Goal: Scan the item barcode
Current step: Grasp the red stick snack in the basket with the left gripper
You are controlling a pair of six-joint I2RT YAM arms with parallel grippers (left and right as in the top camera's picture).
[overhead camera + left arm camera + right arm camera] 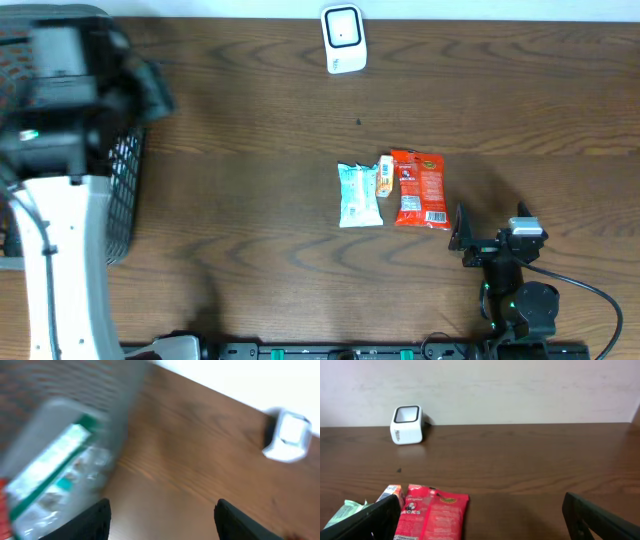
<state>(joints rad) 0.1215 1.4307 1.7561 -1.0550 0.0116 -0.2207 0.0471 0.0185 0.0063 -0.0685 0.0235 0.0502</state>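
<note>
The white barcode scanner (342,38) stands at the table's far edge. Three items lie mid-table: a pale green packet (359,195), a small orange box (385,176) and a red snack packet (420,188). My right gripper (490,221) rests low just right of them, open and empty; its wrist view shows the red packet (432,515) by the left finger and the scanner (407,425) far off. My left gripper (162,520) is open over the basket's edge with nothing between its fingers. A blurred green-and-white packet (50,470) lies below and left of it.
A grey mesh basket (125,190) stands at the table's left edge, mostly covered by my left arm (65,250). The left wrist view is motion-blurred; the scanner (290,435) shows at its right.
</note>
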